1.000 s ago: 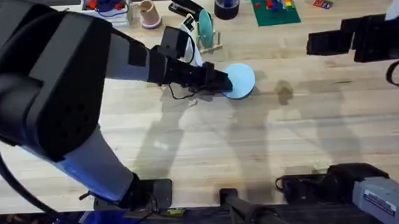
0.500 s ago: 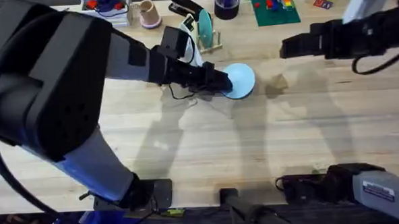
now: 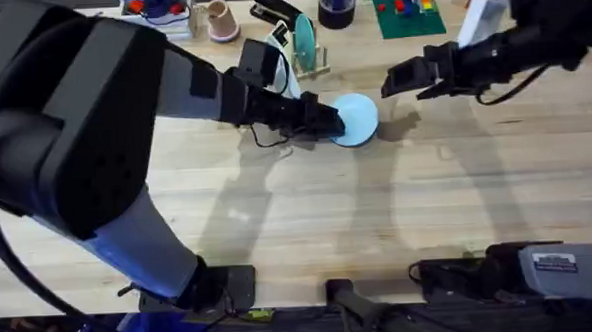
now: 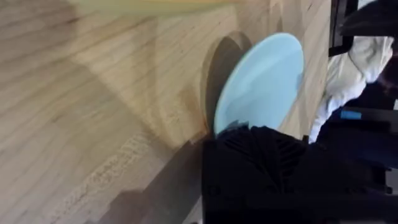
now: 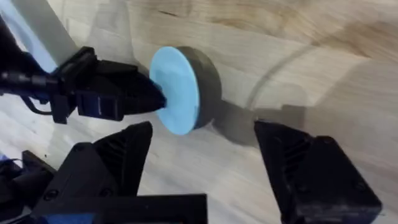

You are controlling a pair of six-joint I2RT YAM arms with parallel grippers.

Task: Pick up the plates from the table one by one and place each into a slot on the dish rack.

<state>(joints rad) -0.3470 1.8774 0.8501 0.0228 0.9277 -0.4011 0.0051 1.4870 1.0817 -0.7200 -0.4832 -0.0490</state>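
Dish rack [image 3: 309, 57] holds a teal plate [image 3: 303, 38]; left pincer [image 3: 332, 123] grips light blue plate [image 3: 357, 118].

Left arm [image 3: 104, 124] showing bulky black housing with grey-white link — thin black cable looping near its wrist. Right arm [image 3: 511, 51] black; right gripper [image 5: 205, 162] fingers angular, matte black.

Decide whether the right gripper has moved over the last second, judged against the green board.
Yes. The right gripper has moved leftward, from right of the green board to below it.
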